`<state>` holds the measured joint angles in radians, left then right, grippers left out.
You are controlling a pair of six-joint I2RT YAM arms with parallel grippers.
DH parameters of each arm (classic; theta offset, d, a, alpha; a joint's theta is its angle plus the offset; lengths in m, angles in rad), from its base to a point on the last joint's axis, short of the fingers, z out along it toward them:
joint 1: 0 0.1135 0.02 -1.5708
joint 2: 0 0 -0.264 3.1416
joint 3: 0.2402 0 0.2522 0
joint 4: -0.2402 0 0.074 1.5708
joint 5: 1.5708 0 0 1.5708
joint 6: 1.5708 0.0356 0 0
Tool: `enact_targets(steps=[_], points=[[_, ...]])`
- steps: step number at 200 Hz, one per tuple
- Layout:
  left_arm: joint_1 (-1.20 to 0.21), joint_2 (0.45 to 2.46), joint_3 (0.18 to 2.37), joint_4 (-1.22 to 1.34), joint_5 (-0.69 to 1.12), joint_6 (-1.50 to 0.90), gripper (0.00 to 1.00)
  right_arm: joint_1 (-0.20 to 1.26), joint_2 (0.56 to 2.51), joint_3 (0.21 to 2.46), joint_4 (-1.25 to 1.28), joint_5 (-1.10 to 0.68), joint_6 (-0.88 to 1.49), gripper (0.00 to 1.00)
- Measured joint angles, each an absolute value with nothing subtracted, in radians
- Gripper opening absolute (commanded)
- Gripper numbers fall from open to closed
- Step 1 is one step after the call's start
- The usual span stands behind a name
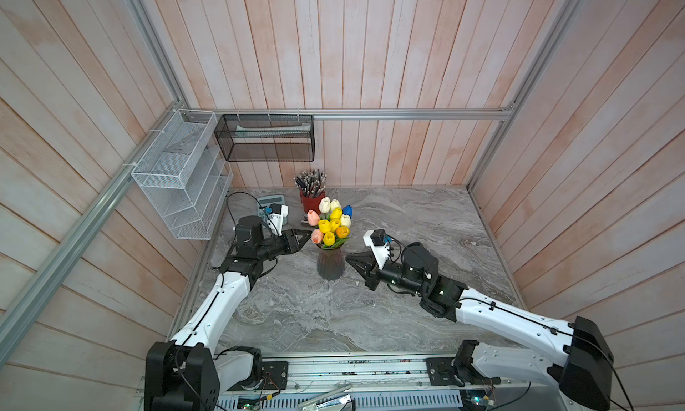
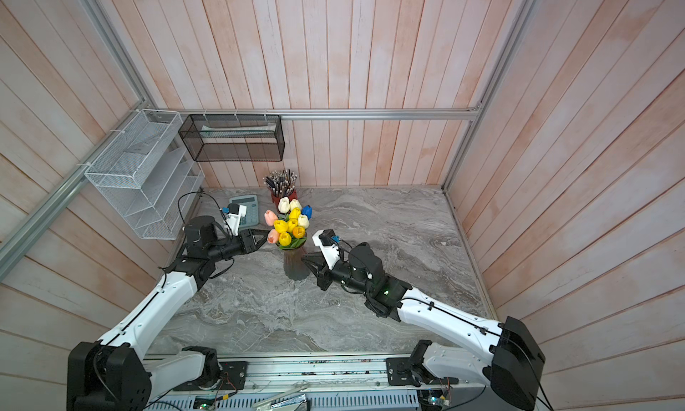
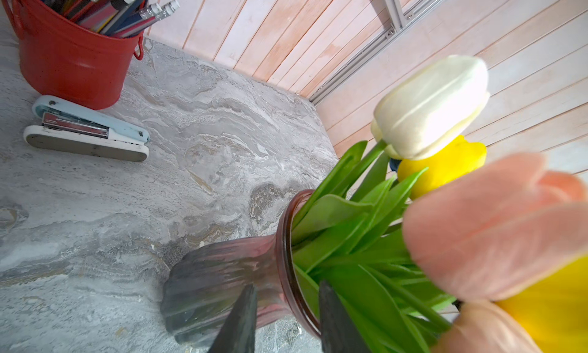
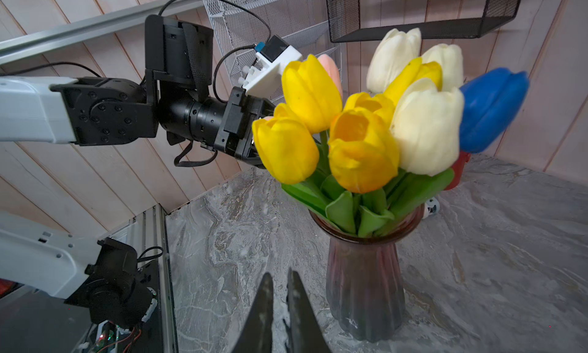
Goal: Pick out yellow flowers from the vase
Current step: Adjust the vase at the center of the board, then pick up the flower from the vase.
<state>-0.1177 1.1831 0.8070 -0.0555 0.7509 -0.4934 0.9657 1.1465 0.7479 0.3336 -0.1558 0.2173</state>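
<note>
The right hand point(image 4: 281, 273), jaws all but closed and empty, hangs just beside the vase point(image 4: 362, 287). The left hand point(image 3: 288, 284), narrowly parted, holds nothing near the bouquet's other side. Five yellow flowers point(image 4: 359, 150), with closed heads and one orange-tinged, stand in the ribbed, smoky vase mid-tabletop point(image 4: 477, 256) among other tulips point(image 4: 426, 128).

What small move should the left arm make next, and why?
Probably ease the left gripper forward to the green stems just above the rim of the vase. Its jaws stand open beside a pink tulip, holding nothing, and all the yellow flowers are in the vase.
</note>
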Motion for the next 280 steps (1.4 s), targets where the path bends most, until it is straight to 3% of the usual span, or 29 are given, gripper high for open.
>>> enact_targets(steps=[80,280], points=[[-0.116,1.200,0.795,-0.039,0.744,-0.502,0.36,1.060,1.320,0.785,0.441,0.053,0.120,0.10],[-0.111,1.208,0.772,-0.007,0.779,-0.509,0.36,1.060,1.442,0.876,0.563,0.163,0.018,0.11]])
